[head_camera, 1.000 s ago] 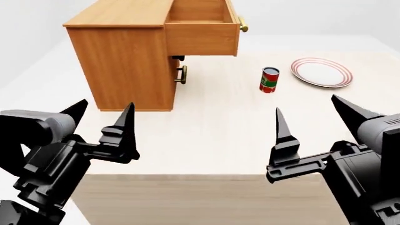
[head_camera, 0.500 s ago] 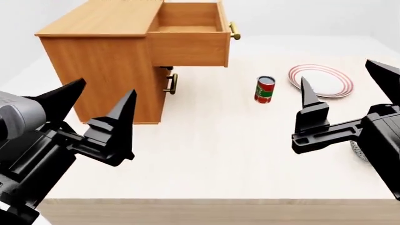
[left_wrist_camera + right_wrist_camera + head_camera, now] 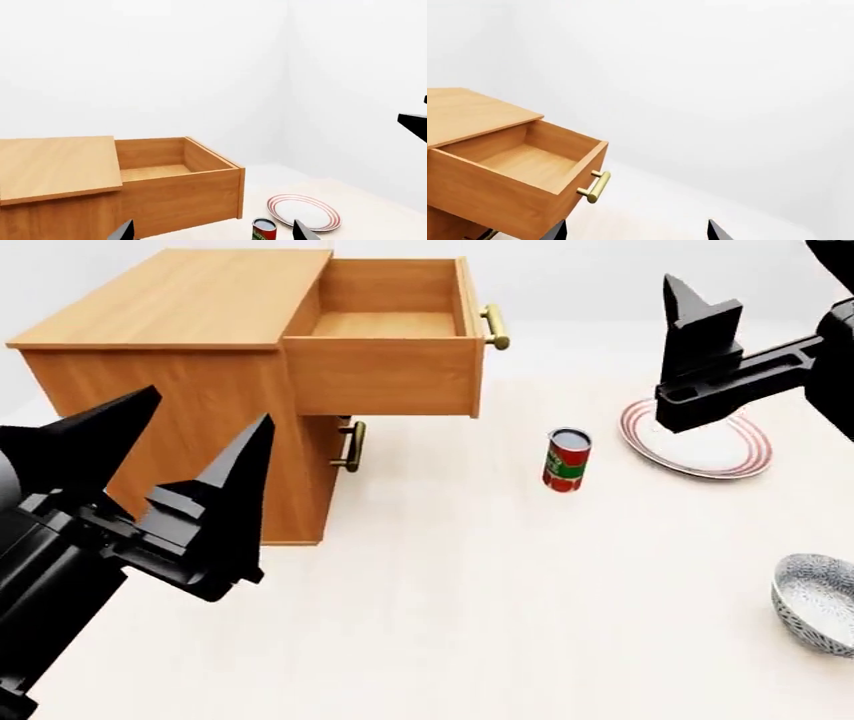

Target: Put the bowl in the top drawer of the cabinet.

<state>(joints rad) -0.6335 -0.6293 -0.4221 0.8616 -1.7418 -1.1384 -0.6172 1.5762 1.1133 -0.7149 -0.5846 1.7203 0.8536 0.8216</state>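
The speckled bowl (image 3: 817, 605) stands upright on the table at the head view's right edge, partly cut off. The cabinet (image 3: 174, 390) stands at the back left. Its top drawer (image 3: 387, 355) is pulled out, and nothing lies in it (image 3: 150, 172) (image 3: 527, 165). My left gripper (image 3: 200, 410) is open in the foreground at the left, in front of the cabinet, holding nothing (image 3: 211, 230). My right gripper (image 3: 747, 265) is raised at the upper right above the plate, open and holding nothing (image 3: 636, 230). Both grippers are far from the bowl.
A red can (image 3: 566, 460) stands upright mid-table, right of the drawers. A flat white plate (image 3: 701, 445) with red rim rings lies behind it. The lower drawer, with its brass handle (image 3: 351, 445), is closed. The top drawer's handle (image 3: 597, 186) juts out over the table.
The head view has shifted, bringing the bowl into sight at the right. My right gripper has risen to the upper right. The left gripper has moved up and closer to the camera.
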